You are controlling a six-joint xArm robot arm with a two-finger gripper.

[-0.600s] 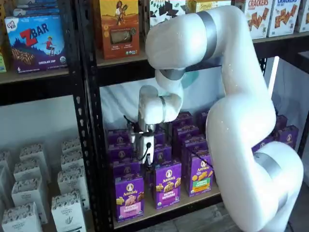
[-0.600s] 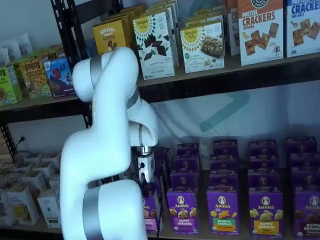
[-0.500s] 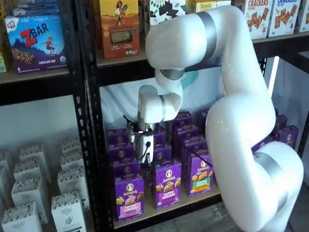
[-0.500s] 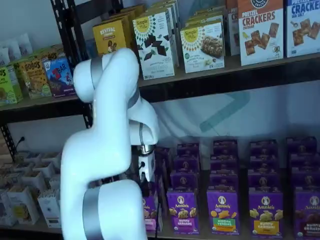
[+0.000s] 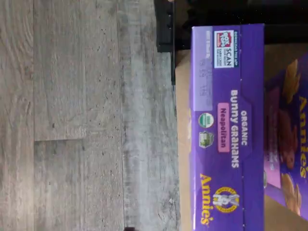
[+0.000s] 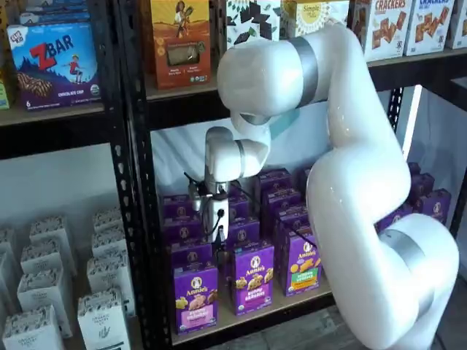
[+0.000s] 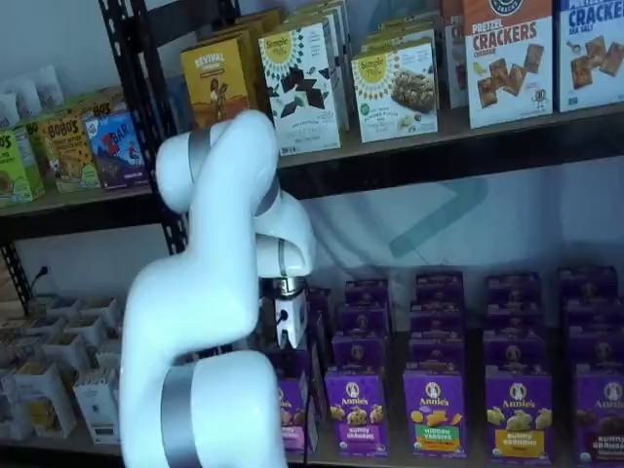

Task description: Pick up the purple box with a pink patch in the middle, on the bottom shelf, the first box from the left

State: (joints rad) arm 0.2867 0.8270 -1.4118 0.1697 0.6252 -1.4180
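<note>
The purple box (image 6: 195, 297) with a pink panel stands upright at the front left of the bottom shelf (image 6: 271, 307). In a shelf view the arm hides most of it, leaving only its pink-labelled edge (image 7: 292, 417). The wrist view looks down on its top face (image 5: 226, 130), printed "Bunny Grahams Neapolitan", at the shelf board's edge (image 5: 184, 144). My gripper (image 6: 216, 242) hangs above and just behind this box, over the row of purple boxes; it also shows in a shelf view (image 7: 290, 341). Its fingers do not show clearly, and nothing is seen held.
More purple Annie's boxes (image 6: 253, 277) stand in rows to the right and behind. A black perforated upright (image 6: 142, 219) borders the shelf on the left. White boxes (image 6: 102, 317) stand in the neighbouring bay. Grey plank floor (image 5: 77, 115) lies in front of the shelf.
The arm's upper links have shifted slightly, and the gripper has moved a little sideways above the purple boxes. The boxes have not moved.
</note>
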